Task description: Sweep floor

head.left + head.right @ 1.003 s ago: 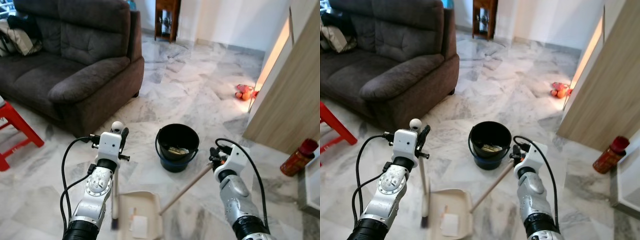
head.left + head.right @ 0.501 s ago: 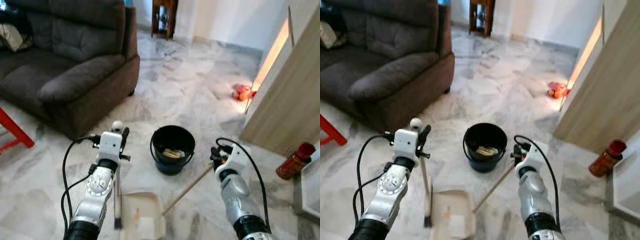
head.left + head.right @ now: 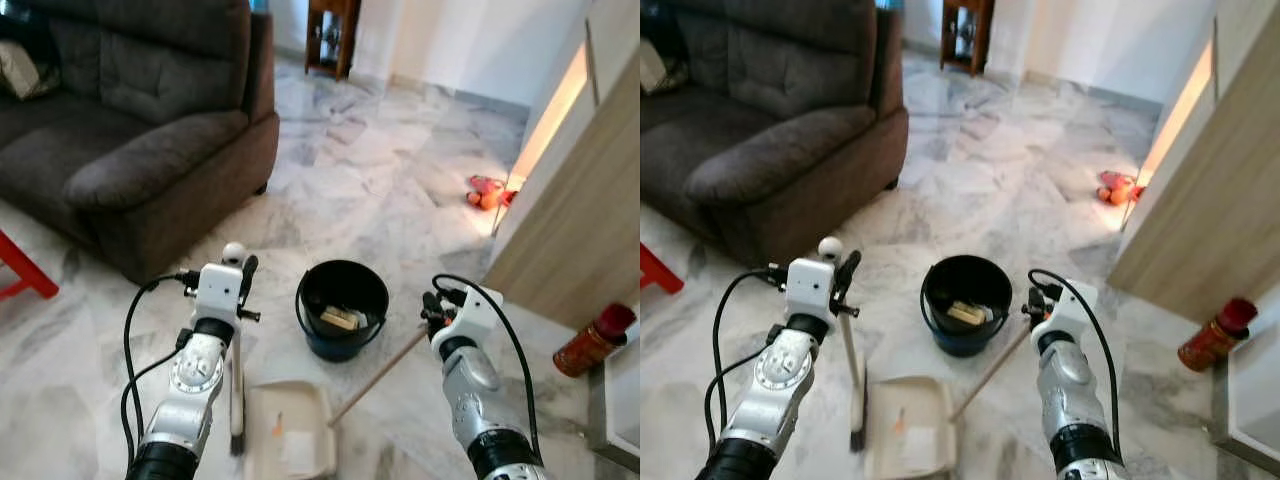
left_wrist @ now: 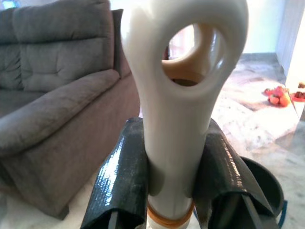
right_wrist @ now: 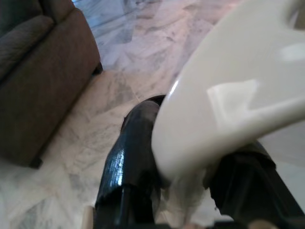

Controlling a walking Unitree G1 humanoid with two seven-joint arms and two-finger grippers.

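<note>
My left gripper (image 3: 240, 270) is shut on the white broom handle (image 4: 176, 95), just below its looped end. The broom stands nearly upright, its dark head (image 3: 237, 440) on the marble floor beside a cream dustpan (image 3: 290, 440). A white paper scrap and a small orange bit lie in the pan. My right gripper (image 3: 432, 308) is shut on the cream grip (image 5: 228, 95) of the dustpan's long wooden stick (image 3: 378, 378), which slants down to the pan. A black bucket (image 3: 342, 310) holding some yellowish trash stands just beyond the pan, between my arms.
A dark grey sofa (image 3: 130, 110) fills the left. A red stool (image 3: 15, 270) pokes in at the left edge. A wooden door panel (image 3: 580, 210) stands on the right, a red bottle (image 3: 595, 338) by it. Orange toys (image 3: 487, 190) lie further off; open marble floor lies ahead.
The whole view has shifted a little, so the camera moved; the bucket now sits slightly closer and more to the left. Both grippers keep their hold on the broom and the dustpan stick.
</note>
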